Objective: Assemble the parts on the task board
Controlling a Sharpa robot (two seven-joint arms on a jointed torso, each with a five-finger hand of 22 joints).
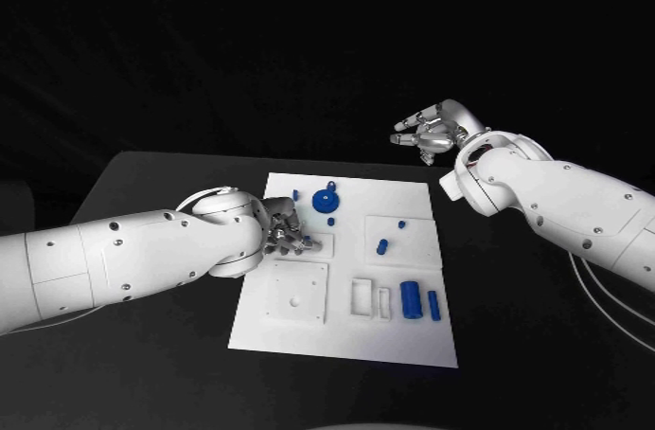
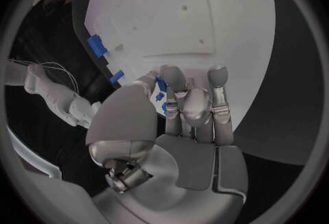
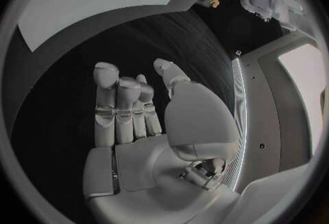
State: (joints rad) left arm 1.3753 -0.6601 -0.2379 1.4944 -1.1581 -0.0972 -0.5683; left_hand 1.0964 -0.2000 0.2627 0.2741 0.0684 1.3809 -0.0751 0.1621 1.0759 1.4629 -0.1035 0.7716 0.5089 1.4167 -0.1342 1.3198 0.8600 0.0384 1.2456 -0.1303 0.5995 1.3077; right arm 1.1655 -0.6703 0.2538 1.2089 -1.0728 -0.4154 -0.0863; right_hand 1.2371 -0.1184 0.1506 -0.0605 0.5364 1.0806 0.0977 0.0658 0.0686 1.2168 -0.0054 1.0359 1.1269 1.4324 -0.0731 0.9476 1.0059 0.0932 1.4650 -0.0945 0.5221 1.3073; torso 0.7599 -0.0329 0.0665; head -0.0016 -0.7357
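Black worktop [image 1: 164, 179] spreads under me, with the white task board [image 1: 410, 340] lying at its middle, one short edge toward me and the other toward the far edge. My left robot hand [image 1: 287, 233] hovers over the board's left edge, about halfway along it, fingers curled down above the plate; in the left wrist view a small blue part [image 2: 162, 94] shows between the thumb and fingers [image 2: 180, 91], but I cannot tell whether I am actually pinching it or only hovering above it. My right robot hand [image 1: 434, 130] hangs in the air beyond the board's far right corner, well apart from the plate, palm bare, fingers spread and holding nothing. Near the board's far edge sits a blue gear [image 1: 325, 201]. Two small blue pegs [image 1: 391, 237] stand on a raised square toward the board's right edge. Nearer to me, by the right edge, a thick blue cylinder [image 1: 410, 300] lies just beside a thinner blue rod [image 1: 434, 304]. A square white plate [image 1: 295, 293] lies by the board's near left corner
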